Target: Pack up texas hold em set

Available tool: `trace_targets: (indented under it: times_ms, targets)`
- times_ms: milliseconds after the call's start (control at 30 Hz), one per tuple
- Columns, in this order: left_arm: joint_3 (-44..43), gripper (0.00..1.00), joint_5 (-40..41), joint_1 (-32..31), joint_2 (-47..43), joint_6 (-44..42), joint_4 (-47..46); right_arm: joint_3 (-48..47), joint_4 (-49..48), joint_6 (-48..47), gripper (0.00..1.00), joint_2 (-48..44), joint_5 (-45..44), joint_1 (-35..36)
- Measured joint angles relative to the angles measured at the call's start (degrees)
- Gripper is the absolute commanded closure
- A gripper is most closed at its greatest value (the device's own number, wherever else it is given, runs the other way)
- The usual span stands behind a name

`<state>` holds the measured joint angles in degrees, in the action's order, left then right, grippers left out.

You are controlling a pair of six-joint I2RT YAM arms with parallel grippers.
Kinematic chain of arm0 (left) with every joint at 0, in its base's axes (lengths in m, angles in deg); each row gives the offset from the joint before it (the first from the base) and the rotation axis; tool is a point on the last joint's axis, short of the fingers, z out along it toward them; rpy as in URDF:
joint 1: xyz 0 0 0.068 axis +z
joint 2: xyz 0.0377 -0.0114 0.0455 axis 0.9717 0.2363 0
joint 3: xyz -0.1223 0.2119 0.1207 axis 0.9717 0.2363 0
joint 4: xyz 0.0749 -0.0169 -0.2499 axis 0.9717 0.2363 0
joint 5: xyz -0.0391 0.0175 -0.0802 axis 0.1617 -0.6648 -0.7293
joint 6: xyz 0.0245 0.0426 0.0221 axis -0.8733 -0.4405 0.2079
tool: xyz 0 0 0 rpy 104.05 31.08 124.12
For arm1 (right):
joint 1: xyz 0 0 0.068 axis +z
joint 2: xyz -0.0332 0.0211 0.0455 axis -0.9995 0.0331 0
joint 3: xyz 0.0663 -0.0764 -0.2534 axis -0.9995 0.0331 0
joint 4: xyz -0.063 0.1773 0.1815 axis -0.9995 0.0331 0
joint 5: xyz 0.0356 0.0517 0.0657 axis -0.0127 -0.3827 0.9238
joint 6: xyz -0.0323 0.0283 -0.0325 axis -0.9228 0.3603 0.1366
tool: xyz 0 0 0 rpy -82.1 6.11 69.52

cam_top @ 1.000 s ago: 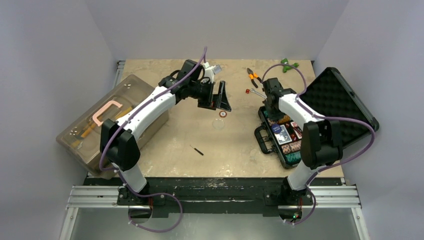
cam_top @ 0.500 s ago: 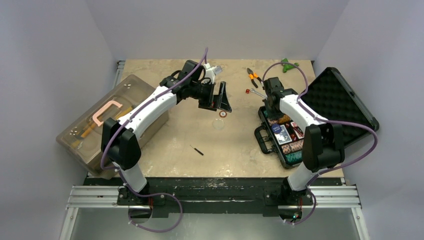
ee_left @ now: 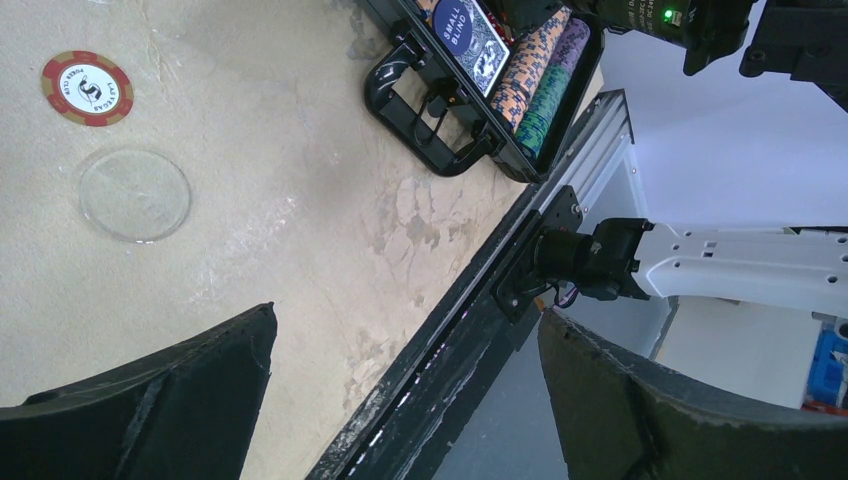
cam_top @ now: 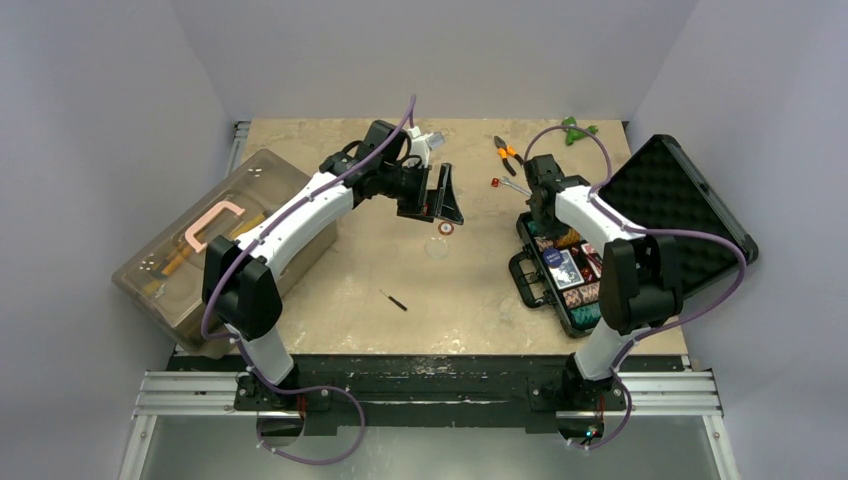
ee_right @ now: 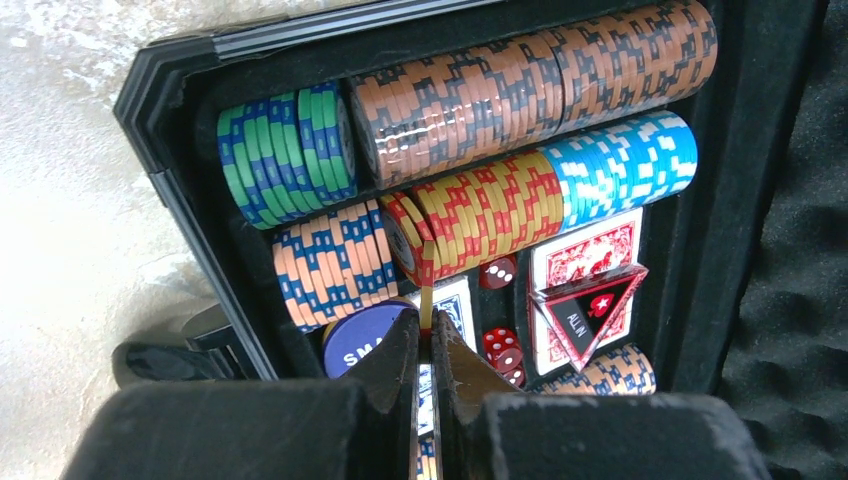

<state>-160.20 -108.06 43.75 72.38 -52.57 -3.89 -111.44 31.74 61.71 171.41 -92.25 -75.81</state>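
The black case (cam_top: 527, 285) lies open at the right, its foam lid (cam_top: 670, 195) folded back. In the right wrist view its tray (ee_right: 180, 195) holds rows of striped poker chips (ee_right: 480, 90), a red deck (ee_right: 585, 250), red dice (ee_right: 497, 272) and a blue button (ee_right: 365, 335). My right gripper (ee_right: 428, 320) is shut on a red-and-yellow chip (ee_right: 427, 295), held edge-on just above the yellow-red row. The left gripper (ee_left: 405, 315) hangs open and empty above the table. A red-rimmed chip (ee_left: 87, 88) and a clear disc (ee_left: 134, 195) lie below it.
A translucent brown toolbox (cam_top: 215, 240) with a pink handle fills the left side. A small screwdriver (cam_top: 395, 300) lies mid-table. Pliers (cam_top: 505, 152), a small red piece (cam_top: 495, 182) and a green object (cam_top: 577, 128) sit at the back.
The right arm has shifted slightly over the case's far end, still gripping the chip. The left arm has not moved.
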Motion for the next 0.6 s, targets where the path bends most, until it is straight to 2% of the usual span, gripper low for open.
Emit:
trace_targets:
  times_ms: [600]
  targets:
    - [0.0,0.01,-0.1,0.0,0.1,0.0,0.0,-0.4,0.5,-0.2,1.0,-0.1,-1.0,-0.2]
